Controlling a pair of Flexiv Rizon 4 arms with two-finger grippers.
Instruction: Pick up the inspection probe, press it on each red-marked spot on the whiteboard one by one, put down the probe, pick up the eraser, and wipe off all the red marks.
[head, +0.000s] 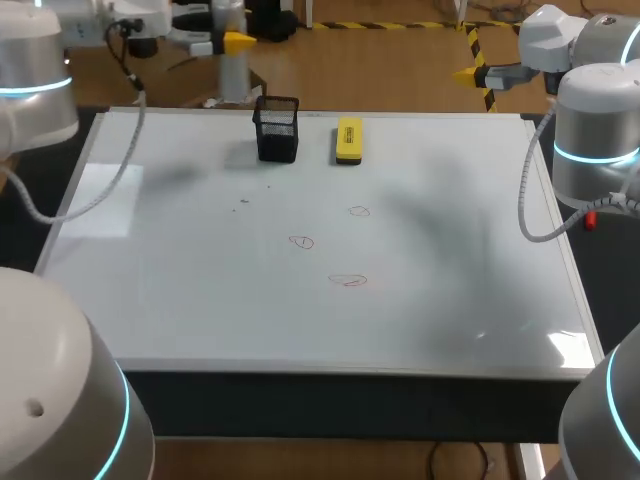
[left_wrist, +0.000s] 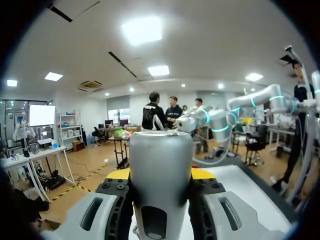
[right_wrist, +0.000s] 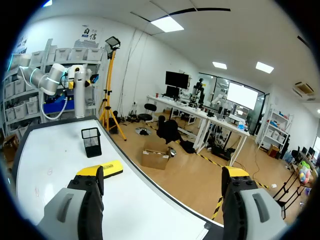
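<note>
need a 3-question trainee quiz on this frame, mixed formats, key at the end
1. How many red marks are drawn on the white whiteboard?
2. True or false: the yellow block eraser lies on the whiteboard, close to the black mesh holder but not touching it.
3. Which gripper holds the silver cylindrical probe?
A) left gripper
B) right gripper
C) neither

Key: 1) three; 2) true; 3) A
</note>
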